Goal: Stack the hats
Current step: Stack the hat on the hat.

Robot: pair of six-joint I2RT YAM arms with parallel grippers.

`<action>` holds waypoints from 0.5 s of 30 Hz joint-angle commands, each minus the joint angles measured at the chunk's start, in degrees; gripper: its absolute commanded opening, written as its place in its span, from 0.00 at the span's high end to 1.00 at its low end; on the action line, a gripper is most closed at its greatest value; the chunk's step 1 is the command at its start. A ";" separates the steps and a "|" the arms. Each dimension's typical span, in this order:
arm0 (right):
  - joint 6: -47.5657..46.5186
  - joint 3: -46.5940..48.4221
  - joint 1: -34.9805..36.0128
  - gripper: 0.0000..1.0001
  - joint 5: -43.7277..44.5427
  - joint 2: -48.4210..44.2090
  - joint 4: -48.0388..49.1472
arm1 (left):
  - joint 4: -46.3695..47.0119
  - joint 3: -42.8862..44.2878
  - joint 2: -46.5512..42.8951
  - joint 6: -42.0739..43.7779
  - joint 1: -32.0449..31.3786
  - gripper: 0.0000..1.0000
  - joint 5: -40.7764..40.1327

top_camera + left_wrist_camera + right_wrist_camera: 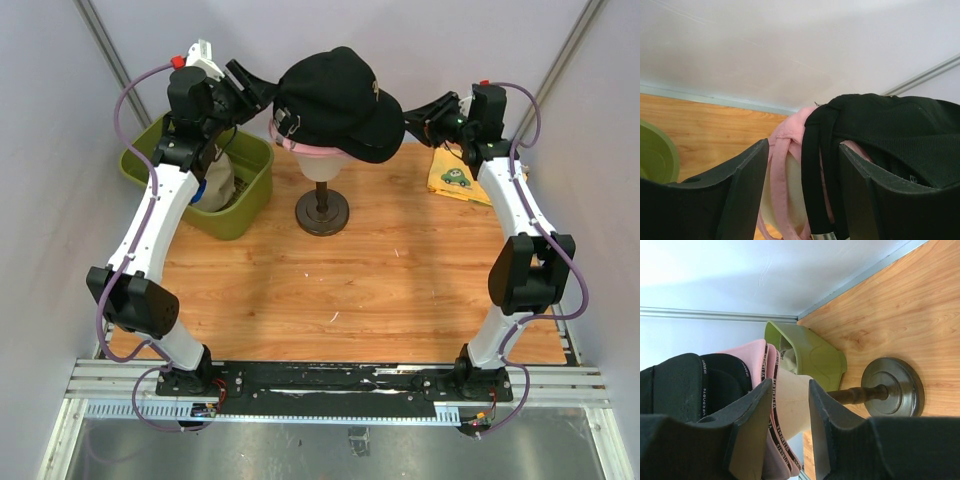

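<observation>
**Near zone.** The tabletop (330, 300) between the arm bases and the stand base (322, 212) is bare wood and gives the widest room for any move. Left of the stand, the olive bin (255, 190) holds a beige hat (218, 178). To the right, a yellow cloth (455, 178) lies beneath the right forearm.

**Mid zone.** The black hat (335, 95) sits over the pink hat (303, 147) on the mannequin head (322, 168). The black brim overhangs to the right.

**Grippers.**
- Left gripper (802, 150): jaws released, straddling both rear straps without pressing them.
- Right gripper (790, 385): jaws narrowly apart beside the pink rim, with nothing clamped as far as can be seen.

**Risks, as judged.**
- If the left gripper draws back, a strap could catch on a finger and drag the black hat off or tip the narrow stand.
- A sideways pull from either gripper would do likewise.
- The beige hat is not yet stacked, and the bin wall crowds any reach for it.

**Far zone.** The back wall (790, 50) stands close behind both wrists and leaves little room rearward. Retreat looks safest toward the near edge.
</observation>
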 commanded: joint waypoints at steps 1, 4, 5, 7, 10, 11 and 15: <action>-1.80 2.25 -0.61 0.64 0.53 -0.40 -0.33 | 1.53 2.25 -0.04 -2.31 0.84 0.38 1.48; -2.07 2.41 -0.61 0.63 0.46 -0.37 -0.48 | 1.43 2.88 -0.55 -2.81 1.16 0.38 1.76; -2.02 2.41 -0.68 0.64 0.46 -0.41 -0.48 | 1.41 2.94 -0.80 -3.13 1.32 0.37 1.88; -2.15 2.40 -0.70 0.63 0.39 -0.41 -0.48 | 1.57 2.99 -1.31 -3.83 1.51 0.37 2.37; -2.10 2.44 -0.71 0.63 0.31 -0.46 -0.48 | 1.70 3.18 -1.88 -4.57 1.64 0.37 2.84; -2.11 2.52 -0.76 0.63 0.26 -0.53 -0.48 | 1.58 3.33 -1.99 -4.66 1.62 0.37 2.95; -2.15 2.35 -0.87 0.63 0.22 -0.78 -0.48 | 1.00 3.59 -2.46 -4.91 1.74 0.37 2.68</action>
